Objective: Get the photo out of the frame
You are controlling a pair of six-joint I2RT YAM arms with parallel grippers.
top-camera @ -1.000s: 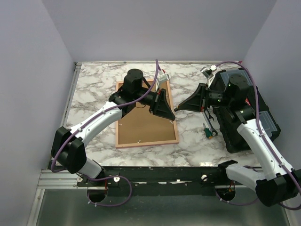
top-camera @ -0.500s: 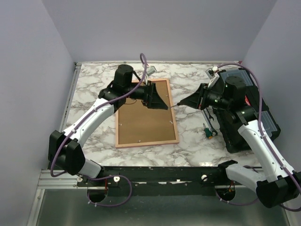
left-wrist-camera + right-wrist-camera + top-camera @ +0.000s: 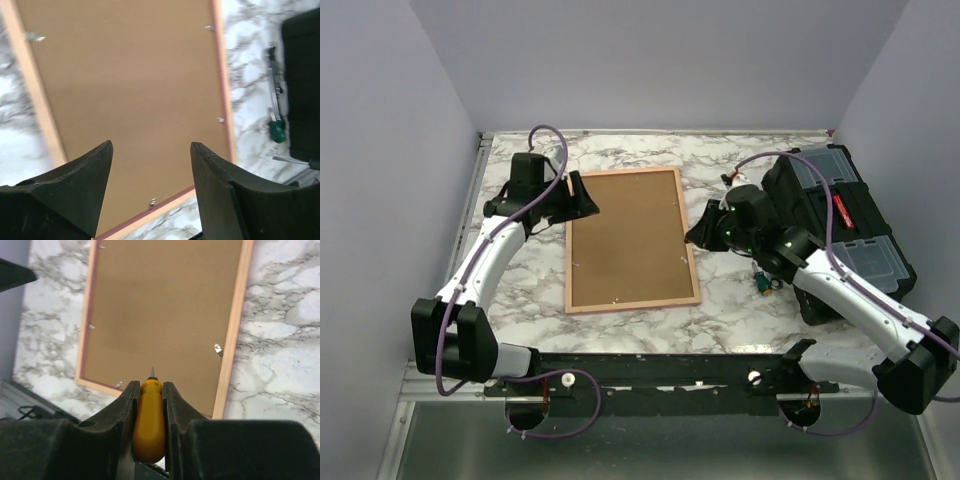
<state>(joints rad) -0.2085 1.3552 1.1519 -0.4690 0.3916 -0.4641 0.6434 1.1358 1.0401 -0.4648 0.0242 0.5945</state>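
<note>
The frame (image 3: 630,238) lies back up on the marble table, a thin pink rim around a brown board (image 3: 130,75) with small metal tabs. The photo is hidden under the board. My left gripper (image 3: 588,205) hangs open by the frame's far left corner; in the left wrist view its fingertips (image 3: 150,147) stand wide apart above the board with nothing between them. My right gripper (image 3: 698,233) sits just off the frame's right edge, shut on a yellow-handled screwdriver (image 3: 150,415). The screwdriver's tip points over the brown board (image 3: 165,305).
A black toolbox (image 3: 840,230) with clear lid pockets fills the right side of the table. Small hand tools, one with a green handle (image 3: 765,280) (image 3: 275,131), lie between the toolbox and the frame. Purple walls close in the left, back and right sides.
My left gripper has left the frame's far right part, swung left to its far left corner and opened. My right gripper has moved lower at the frame's right edge, still holding the screwdriver.
</note>
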